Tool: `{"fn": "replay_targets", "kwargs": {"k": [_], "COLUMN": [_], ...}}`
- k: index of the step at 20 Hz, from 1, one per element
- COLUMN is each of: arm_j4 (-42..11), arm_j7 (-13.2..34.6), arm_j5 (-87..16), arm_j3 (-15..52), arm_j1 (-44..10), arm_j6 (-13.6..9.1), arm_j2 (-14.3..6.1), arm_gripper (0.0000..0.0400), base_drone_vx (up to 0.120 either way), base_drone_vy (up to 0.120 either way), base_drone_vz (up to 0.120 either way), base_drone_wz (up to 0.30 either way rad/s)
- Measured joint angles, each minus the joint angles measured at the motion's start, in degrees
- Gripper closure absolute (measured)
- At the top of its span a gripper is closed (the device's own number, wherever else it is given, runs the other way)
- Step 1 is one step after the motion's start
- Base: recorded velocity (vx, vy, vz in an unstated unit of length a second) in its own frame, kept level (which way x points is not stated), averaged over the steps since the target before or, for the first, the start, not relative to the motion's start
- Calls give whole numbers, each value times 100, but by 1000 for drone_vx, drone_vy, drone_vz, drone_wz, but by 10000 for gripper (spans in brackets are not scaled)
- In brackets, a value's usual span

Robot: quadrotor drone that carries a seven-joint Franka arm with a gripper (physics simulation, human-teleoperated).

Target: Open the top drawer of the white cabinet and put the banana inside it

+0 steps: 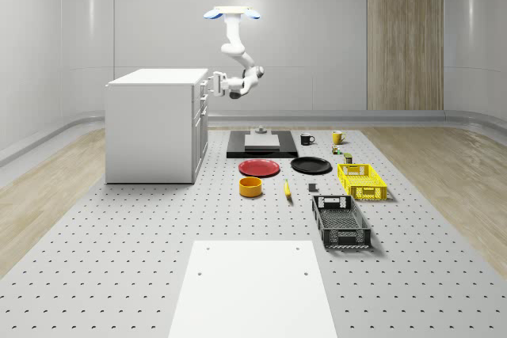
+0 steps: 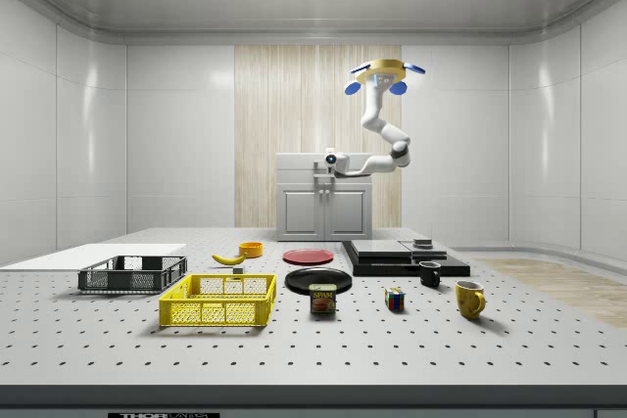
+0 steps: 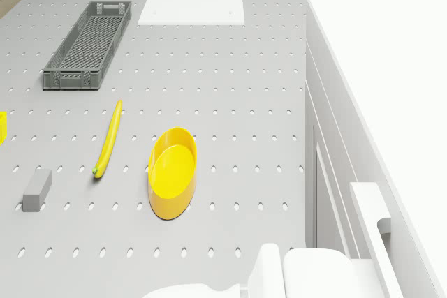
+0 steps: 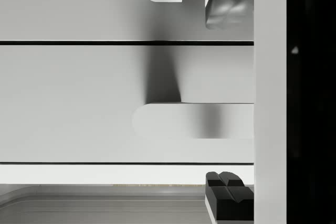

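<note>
Can [image 2: 323, 300] says SPAM, drone [image 1: 231, 13] hovers beside white cabinet [image 1: 154, 124], gripper [image 1: 215, 84] at top drawer handle [image 4: 194, 120], fingers spread around it, banana [image 1: 287, 188] well apart on table.

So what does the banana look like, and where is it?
The banana is long, thin, yellow and only slightly curved, with a small dark tip at one end. It lies flat on the grey table with holes, beside the yellow bowl without touching it. A small grey block sits on its other side. Nothing holds it.
</note>
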Motion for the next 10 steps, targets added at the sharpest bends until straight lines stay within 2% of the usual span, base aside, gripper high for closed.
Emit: {"fn": "replay_targets", "kwargs": {"k": [4, 10], "arm_j4": [110, 174], "arm_j7": [-76, -150], "arm_j5": [46, 151], "arm_j3": [-50, -16], "arm_j1": [50, 74], "arm_j6": [-32, -28], "arm_j2": [164, 301], "arm_gripper": [0, 0], "base_drone_vx": [0, 0], "base_drone_vy": [0, 0], "base_drone_vz": [0, 0], "base_drone_wz": [0, 0]}}
